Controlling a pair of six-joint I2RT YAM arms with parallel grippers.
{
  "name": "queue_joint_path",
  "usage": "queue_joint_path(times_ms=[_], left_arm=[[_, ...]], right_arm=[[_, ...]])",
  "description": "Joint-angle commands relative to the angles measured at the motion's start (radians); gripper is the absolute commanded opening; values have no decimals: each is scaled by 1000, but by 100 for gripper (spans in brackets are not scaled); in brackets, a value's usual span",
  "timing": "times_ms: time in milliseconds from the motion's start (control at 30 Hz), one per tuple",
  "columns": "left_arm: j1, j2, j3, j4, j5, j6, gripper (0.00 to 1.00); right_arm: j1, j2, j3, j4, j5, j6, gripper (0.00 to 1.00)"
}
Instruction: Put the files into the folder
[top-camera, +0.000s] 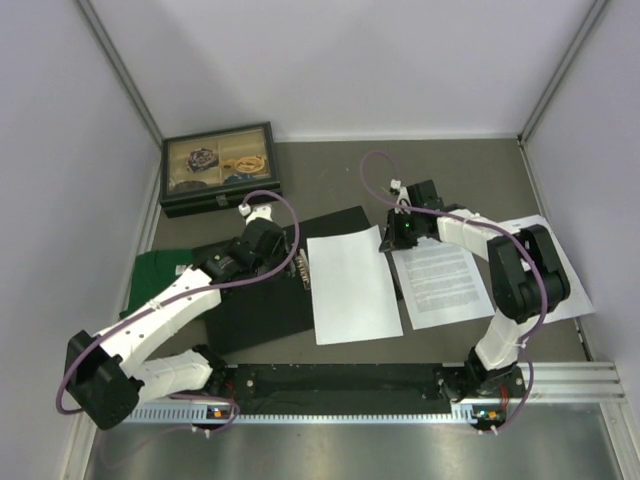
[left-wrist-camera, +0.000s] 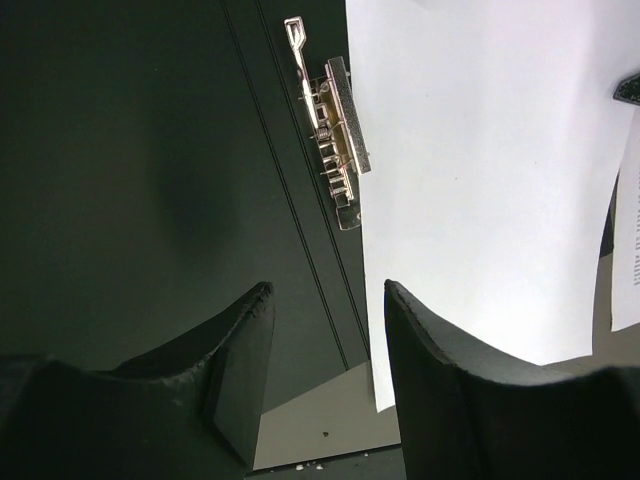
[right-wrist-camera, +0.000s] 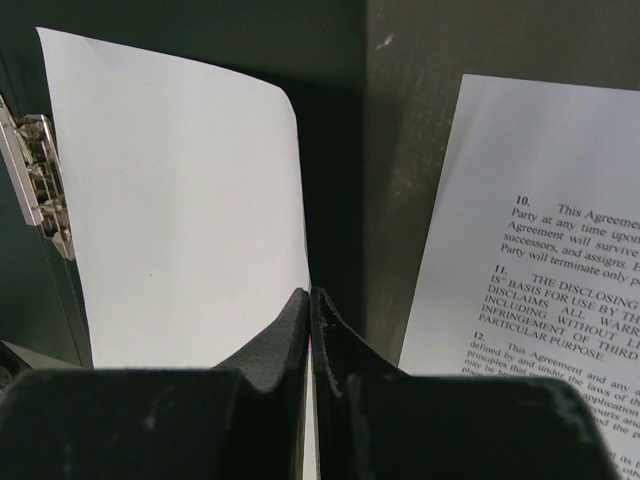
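1. Two sheets showed clearly from above, a blank sheet (top-camera: 352, 285) and a printed sheet (top-camera: 440, 282), side by side. More white paper poked out under the printed one's right side.
2. I saw the folder (top-camera: 255, 300) lying open on the table (top-camera: 480, 170), black inside up. The blank sheet lay on its right part, left edge just beside the metal clip (top-camera: 301, 270).
3. My right gripper (right-wrist-camera: 310, 292) had its jaws pressed together on the blank sheet's right edge. A thin white line of paper showed between the fingers, and that edge curled up a little.
4. My left gripper (left-wrist-camera: 325, 290) hovered over the folder's black inside, jaws half open and holding nothing, with the clip ahead of it.
5. The printed sheet rested on the bare table, right of the folder, with neither gripper on it.
6. A green cloth (top-camera: 160, 272) lay at the folder's left, and a black glass-lidded box (top-camera: 220, 168) sat at the far left, well apart.
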Motion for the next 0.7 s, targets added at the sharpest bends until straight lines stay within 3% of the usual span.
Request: queue_joint_path(times_ms=[0,667], left_arm=[[4,9,-13,48,14,4,54],[4,68,-40,98,31,2,58]], right_arm=[[-6,35,42,98,-54,-14,0],[10,230,292,47,-141,-136,0]])
